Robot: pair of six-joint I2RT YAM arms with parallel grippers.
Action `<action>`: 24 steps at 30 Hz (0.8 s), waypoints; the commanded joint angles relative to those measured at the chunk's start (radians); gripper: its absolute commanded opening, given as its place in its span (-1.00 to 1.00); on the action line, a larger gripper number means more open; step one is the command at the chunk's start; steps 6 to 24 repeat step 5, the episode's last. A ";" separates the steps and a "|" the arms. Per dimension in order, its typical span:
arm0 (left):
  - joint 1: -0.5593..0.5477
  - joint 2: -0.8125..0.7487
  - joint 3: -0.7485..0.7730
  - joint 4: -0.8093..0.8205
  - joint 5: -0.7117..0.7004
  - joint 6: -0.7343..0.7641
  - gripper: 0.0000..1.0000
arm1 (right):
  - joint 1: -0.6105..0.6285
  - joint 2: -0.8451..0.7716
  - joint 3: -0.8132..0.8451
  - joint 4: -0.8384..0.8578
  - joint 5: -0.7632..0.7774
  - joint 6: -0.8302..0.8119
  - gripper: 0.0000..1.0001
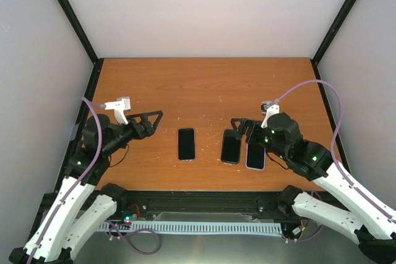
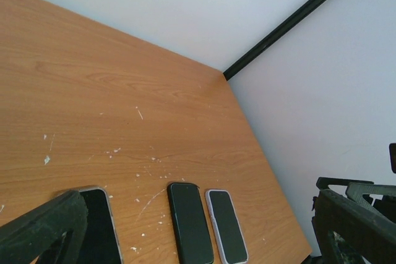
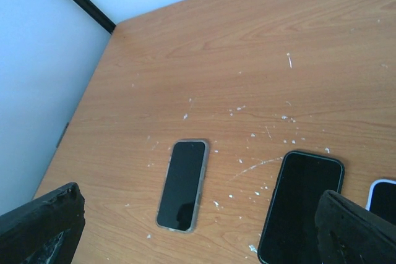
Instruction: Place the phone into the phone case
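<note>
Three dark-faced slabs lie flat in a row on the wooden table (image 1: 204, 85). The left one is a phone with a grey rim (image 1: 186, 144) (image 3: 182, 183) (image 2: 99, 230). The middle one is black with a dark rim (image 1: 231, 147) (image 2: 190, 221) (image 3: 301, 205). The right one has a pale lavender rim (image 1: 255, 156) (image 2: 226, 224) (image 3: 383, 193). Which is a bare phone and which an empty phone case I cannot tell. My left gripper (image 1: 153, 123) (image 2: 198, 214) hangs open left of the row, holding nothing. My right gripper (image 1: 242, 129) (image 3: 201, 202) stands open high above the two right slabs, holding nothing.
White specks and scratches mark the wood around the slabs. Pale walls with black frame posts (image 1: 83, 29) close the table on three sides. A purple cable (image 1: 334, 109) loops above the right arm near the table's right edge.
</note>
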 commanded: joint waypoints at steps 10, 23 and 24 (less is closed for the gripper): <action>0.003 -0.020 0.001 0.007 0.000 -0.001 0.99 | -0.003 0.026 -0.020 0.002 -0.006 0.026 1.00; 0.003 -0.020 0.001 0.007 0.000 -0.001 0.99 | -0.003 0.026 -0.020 0.002 -0.006 0.026 1.00; 0.003 -0.020 0.001 0.007 0.000 -0.001 0.99 | -0.003 0.026 -0.020 0.002 -0.006 0.026 1.00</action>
